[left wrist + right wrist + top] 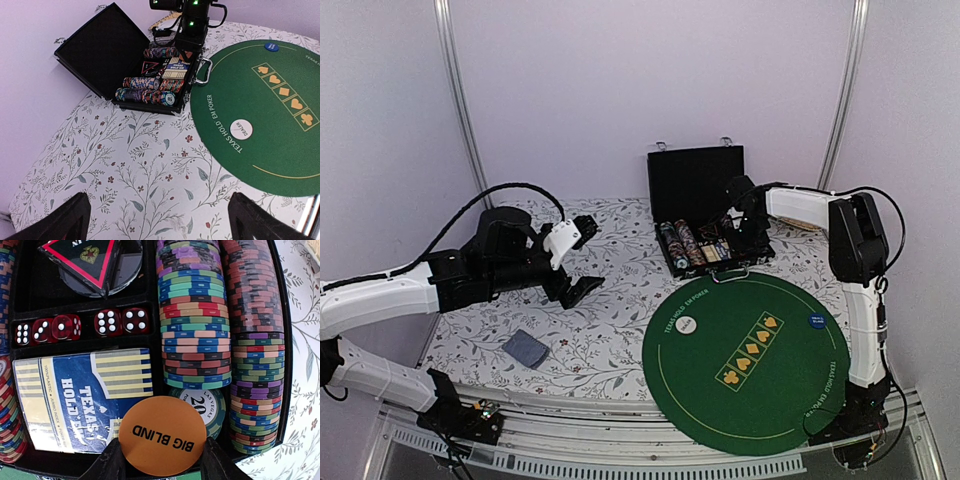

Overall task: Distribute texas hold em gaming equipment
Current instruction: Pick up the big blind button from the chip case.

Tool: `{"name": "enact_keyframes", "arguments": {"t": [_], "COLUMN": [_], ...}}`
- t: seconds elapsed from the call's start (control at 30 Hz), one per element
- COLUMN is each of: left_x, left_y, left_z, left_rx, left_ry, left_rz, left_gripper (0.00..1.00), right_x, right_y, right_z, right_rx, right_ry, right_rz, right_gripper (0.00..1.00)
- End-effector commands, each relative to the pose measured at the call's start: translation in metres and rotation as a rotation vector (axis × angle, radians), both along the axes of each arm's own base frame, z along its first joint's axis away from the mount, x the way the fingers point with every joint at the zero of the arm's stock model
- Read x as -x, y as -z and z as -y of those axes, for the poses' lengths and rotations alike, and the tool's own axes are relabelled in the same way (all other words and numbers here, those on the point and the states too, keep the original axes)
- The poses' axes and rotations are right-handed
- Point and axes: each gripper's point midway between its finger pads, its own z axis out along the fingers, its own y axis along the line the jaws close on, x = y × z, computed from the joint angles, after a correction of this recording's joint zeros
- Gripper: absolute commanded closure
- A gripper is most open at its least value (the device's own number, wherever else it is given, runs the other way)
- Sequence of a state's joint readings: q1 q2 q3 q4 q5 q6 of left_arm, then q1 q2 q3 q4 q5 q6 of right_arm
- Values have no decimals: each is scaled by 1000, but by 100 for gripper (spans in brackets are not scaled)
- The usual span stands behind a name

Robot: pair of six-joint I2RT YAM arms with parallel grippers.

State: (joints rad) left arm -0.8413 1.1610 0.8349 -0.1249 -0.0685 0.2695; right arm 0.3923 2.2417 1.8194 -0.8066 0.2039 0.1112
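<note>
Our right claw [164, 461] pinches the orange BIG BLIND disc [162, 435] by its edges, just above the chip rows [195, 325] in the open black case [695, 185]. Our left claw [582, 262] hangs wide open over the floral cloth [610, 340], well apart from the case.

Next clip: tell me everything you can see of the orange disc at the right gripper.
The orange disc is round, flat and smooth, plastic by its look, with BIG BLIND printed in black on the face turned to the wrist camera. Its rim is pinched between the two fingers of the right gripper. It hangs over the open case, in front of the card box and a chip marked 20.
</note>
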Motion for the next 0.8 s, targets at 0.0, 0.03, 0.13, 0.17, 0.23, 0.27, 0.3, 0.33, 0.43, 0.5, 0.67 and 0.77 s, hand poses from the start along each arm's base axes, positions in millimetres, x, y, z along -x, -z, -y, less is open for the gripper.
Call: {"name": "enact_keyframes", "arguments": {"t": [0.0, 0.03, 0.13, 0.17, 0.23, 0.27, 0.3, 0.33, 0.43, 0.5, 0.67, 0.77], "left_x": [1, 1, 1, 1, 1, 1, 0, 0, 1, 0, 0, 0], "left_y": [0, 0, 0, 0, 0, -1, -1, -1, -3, -3, -6, -11], "left_z": [-2, -2, -2, -2, -2, -2, -2, -2, -3, -3, -4, -4], "left_rx": [0, -1, -3, -3, -3, 0, 0, 0, 3, 4, 10, 26], "left_ry": [5, 4, 5, 3, 2, 1, 0, 1, 0, -1, -5, -10], "left_rz": [8, 9, 8, 8, 9, 11, 12, 12, 14, 14, 19, 23], "left_gripper": [2, 2, 2, 2, 2, 2, 2, 2, 2, 2, 2, 2], "right_x": [3, 2, 1, 1, 3, 5, 6, 8, 13, 16, 40, 79], "right_y": [-1, -6, -21, -26, -32, -35, -37, -38, -46, -50, -53, -58], "right_z": [1, 0, -2, -2, -2, -2, -2, -2, -3, -6, -7, -17], "right_rx": [16, 5, -7, -12, -18, -22, -26, -30, -36, -45, -29, -38], "right_ry": [-33, -34, -41, -41, -43, -43, -45, -47, -53, -61, -75, -107], "right_rz": [-10, 4, 34, 43, 47, 50, 52, 53, 62, 70, 21, -14], "right_gripper": [58, 58, 59, 59, 59, 59, 59, 59, 59, 59, 61, 61]}}
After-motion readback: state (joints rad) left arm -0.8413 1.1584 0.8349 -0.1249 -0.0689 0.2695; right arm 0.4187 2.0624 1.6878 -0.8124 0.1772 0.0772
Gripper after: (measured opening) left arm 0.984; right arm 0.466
